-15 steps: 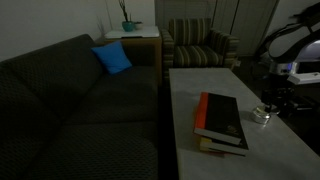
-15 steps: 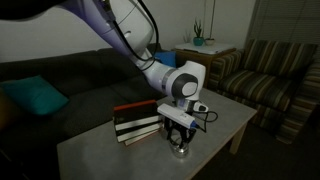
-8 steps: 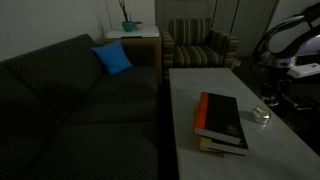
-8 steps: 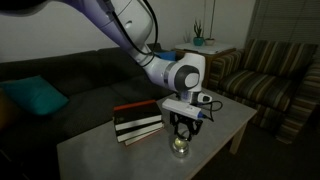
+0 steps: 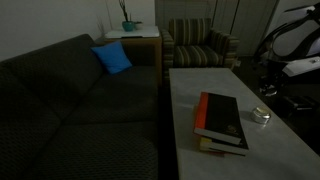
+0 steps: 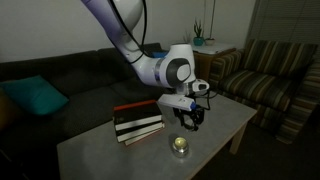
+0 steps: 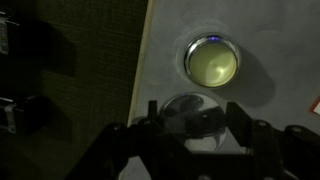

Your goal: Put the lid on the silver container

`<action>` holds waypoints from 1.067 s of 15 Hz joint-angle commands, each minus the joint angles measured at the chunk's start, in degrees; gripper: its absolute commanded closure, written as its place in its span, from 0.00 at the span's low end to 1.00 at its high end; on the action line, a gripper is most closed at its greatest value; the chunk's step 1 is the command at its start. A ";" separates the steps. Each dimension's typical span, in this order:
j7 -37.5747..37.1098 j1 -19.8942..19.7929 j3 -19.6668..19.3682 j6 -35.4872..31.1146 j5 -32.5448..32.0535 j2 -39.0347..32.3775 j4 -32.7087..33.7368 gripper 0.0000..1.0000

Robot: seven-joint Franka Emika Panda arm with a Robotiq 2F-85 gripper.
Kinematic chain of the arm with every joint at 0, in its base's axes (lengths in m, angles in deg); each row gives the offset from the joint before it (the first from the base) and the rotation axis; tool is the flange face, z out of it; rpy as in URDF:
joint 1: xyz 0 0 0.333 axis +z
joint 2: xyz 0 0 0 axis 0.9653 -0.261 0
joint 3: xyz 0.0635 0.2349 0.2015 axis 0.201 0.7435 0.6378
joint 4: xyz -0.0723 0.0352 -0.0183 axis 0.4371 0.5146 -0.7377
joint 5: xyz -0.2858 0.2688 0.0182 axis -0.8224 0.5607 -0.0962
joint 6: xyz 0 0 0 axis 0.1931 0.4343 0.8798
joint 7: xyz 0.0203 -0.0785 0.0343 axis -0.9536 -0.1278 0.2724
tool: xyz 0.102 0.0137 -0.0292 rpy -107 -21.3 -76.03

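Note:
The silver container [image 7: 212,62] stands open on the pale table [image 7: 170,40], its inside glowing yellowish. It shows as a small shiny tin in both exterior views [image 5: 261,116] [image 6: 180,146]. My gripper [image 7: 192,118] hangs above the table, just to one side of the container, shut on the lid [image 7: 180,108], a thin round silvery disc held between the two fingers. In both exterior views the gripper [image 6: 190,122] [image 5: 270,90] is raised clear of the container.
A stack of red-and-black books [image 5: 222,120] [image 6: 138,120] lies next to the container. A dark sofa [image 5: 80,110] with a blue cushion [image 5: 112,58] runs along the table [image 5: 190,90]. A striped armchair [image 5: 200,45] [image 6: 270,75] stands beyond it.
The gripper has risen from right over the container and moved a little aside. The container now stands uncovered below it.

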 commanded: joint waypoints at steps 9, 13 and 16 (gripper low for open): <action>-3.36 -0.78 0.99 -17.38 2.07 6.51 -17.64 0.56; 3.91 -7.60 8.21 -11.72 4.79 2.83 -10.81 0.56; 7.65 -10.23 10.88 -4.17 6.67 -0.93 -4.27 0.56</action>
